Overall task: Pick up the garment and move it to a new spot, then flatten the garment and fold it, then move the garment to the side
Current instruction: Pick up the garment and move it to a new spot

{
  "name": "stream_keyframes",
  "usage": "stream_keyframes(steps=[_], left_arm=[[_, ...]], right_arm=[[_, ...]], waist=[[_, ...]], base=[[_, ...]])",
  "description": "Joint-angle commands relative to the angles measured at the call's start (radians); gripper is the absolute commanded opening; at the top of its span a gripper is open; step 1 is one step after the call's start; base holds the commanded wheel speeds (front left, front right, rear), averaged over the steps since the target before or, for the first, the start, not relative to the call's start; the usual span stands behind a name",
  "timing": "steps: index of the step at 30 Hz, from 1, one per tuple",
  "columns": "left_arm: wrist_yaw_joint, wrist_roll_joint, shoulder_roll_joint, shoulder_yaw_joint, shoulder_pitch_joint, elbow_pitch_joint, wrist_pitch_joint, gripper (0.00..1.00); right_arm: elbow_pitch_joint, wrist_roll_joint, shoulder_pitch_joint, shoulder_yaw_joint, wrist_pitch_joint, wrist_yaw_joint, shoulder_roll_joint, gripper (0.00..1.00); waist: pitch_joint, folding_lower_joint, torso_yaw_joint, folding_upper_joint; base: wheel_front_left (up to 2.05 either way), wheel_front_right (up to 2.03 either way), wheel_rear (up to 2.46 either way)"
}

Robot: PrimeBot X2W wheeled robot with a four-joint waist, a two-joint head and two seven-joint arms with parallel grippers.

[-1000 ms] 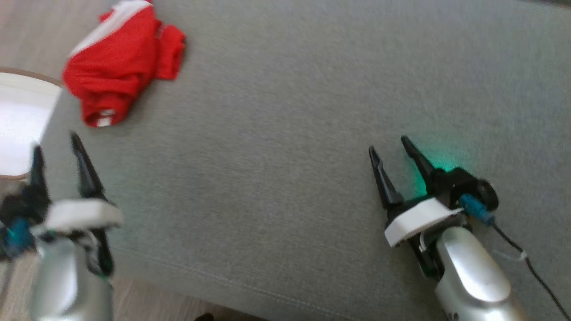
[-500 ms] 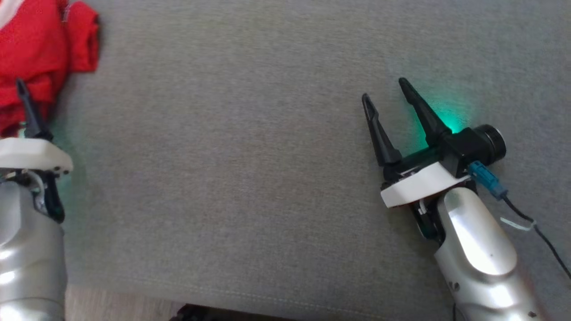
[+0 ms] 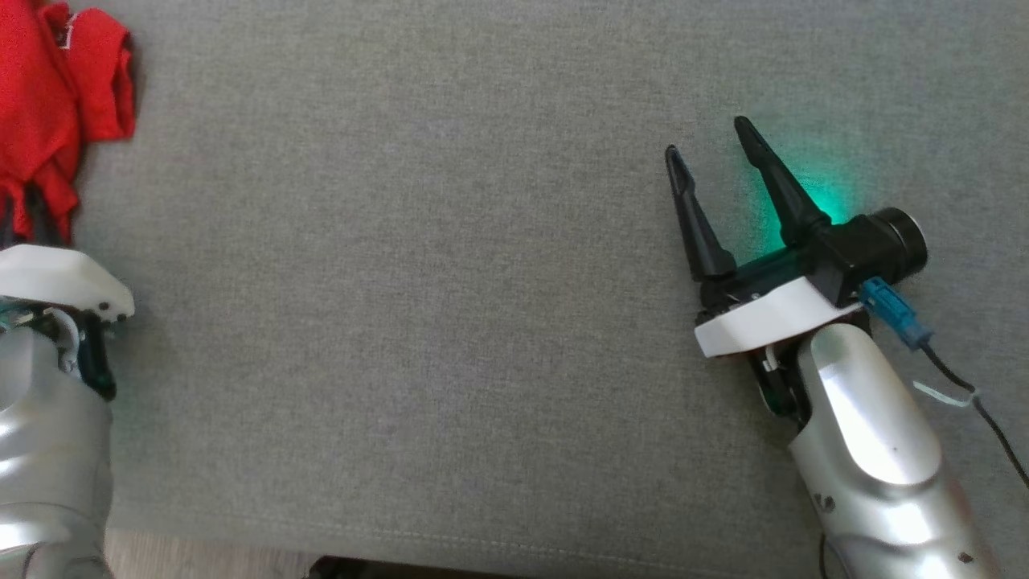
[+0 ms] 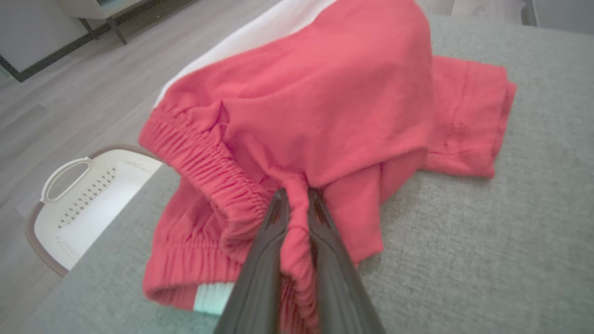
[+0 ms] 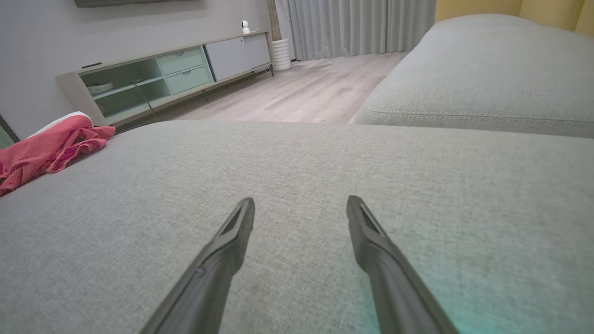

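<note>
The garment (image 3: 48, 96) is a crumpled red pair of shorts with a white stripe and an elastic waistband, lying at the far left of the grey cushion (image 3: 402, 322). In the left wrist view the garment (image 4: 325, 102) bulges up, and my left gripper (image 4: 297, 195) is shut on a pinched fold of it near the waistband. In the head view my left gripper (image 3: 32, 213) is half hidden under the red cloth. My right gripper (image 3: 707, 138) stands open over bare cushion on the right, with nothing between its fingers (image 5: 232, 241). The garment (image 5: 46, 153) lies far to its left.
A white laundry basket (image 4: 69, 208) stands on the wood floor beside the cushion's left edge. A second grey cushion (image 5: 487, 93) lies beyond on the right. A low cabinet (image 5: 162, 79) stands along the far wall.
The head camera has swung, so the scene shifted. My left gripper reached the garment's near edge and closed on a fold of it. The right gripper stays open.
</note>
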Motion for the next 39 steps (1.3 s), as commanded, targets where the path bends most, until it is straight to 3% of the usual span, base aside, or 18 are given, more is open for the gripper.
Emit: stream_keyframes(steps=[1,4,10,18,27,31,36,37,38,39], left_arm=[[-0.001,0.004,0.072,0.004,0.023,-0.010,-0.016,0.00],[-0.003,0.032,0.096,-0.024,0.001,-0.085,-0.040,0.00],[-0.014,0.081,0.109,-0.080,0.002,-0.410,-0.043,0.00],[-0.029,0.130,0.075,-0.236,0.009,-0.690,-0.043,0.00],[-0.033,0.041,-0.081,-0.474,0.007,-0.870,-0.043,0.00],[-0.033,0.000,-0.141,-0.489,0.060,-0.911,-0.043,0.00],[0.003,-0.033,-0.178,-0.442,0.242,-0.885,-0.043,0.00],[0.012,-0.036,-0.183,-0.429,0.284,-0.874,-0.043,0.15],[0.021,-0.037,-0.186,-0.416,0.325,-0.859,-0.043,0.48],[0.027,-0.033,-0.189,-0.408,0.364,-0.847,-0.043,1.00]], right_arm=[[0.038,0.007,0.045,-0.007,0.009,-0.001,-0.010,1.00],[0.040,0.018,0.047,-0.010,0.009,-0.001,-0.001,1.00],[0.054,0.052,0.059,-0.004,0.009,-0.001,0.015,1.00],[0.052,0.153,0.097,0.015,0.009,-0.001,0.021,1.00],[0.048,0.206,0.134,0.008,0.009,-0.001,0.021,1.00],[0.044,0.215,0.145,0.002,0.009,-0.001,0.021,1.00],[0.047,0.215,0.163,-0.013,0.009,-0.001,0.021,1.00],[0.049,0.214,0.166,-0.016,0.009,-0.001,0.021,1.00],[0.051,0.212,0.169,-0.016,0.009,-0.001,0.021,1.00],[0.053,0.210,0.173,-0.019,0.009,-0.001,0.021,1.00]], waist=[[-0.013,-0.0001,0.000,0.0000],[-0.045,-0.0001,-0.001,0.0000],[-0.135,-0.0001,-0.034,0.0000],[-0.250,-0.0001,-0.168,0.0000],[-0.312,-0.0001,-0.309,0.0000],[-0.320,-0.0001,-0.331,0.0000],[-0.334,-0.0001,-0.324,0.0000],[-0.335,-0.0001,-0.320,0.0000],[-0.337,-0.0001,-0.314,0.0000],[-0.340,-0.0001,-0.306,0.0000]], base=[[0.00,0.00,0.00],[0.00,0.00,0.00],[0.00,0.00,0.00],[0.00,0.00,0.00],[0.00,0.00,0.00],[0.00,0.00,0.00],[0.00,0.00,0.00],[0.00,0.00,0.00],[0.00,0.00,0.00],[0.00,0.00,0.00]])
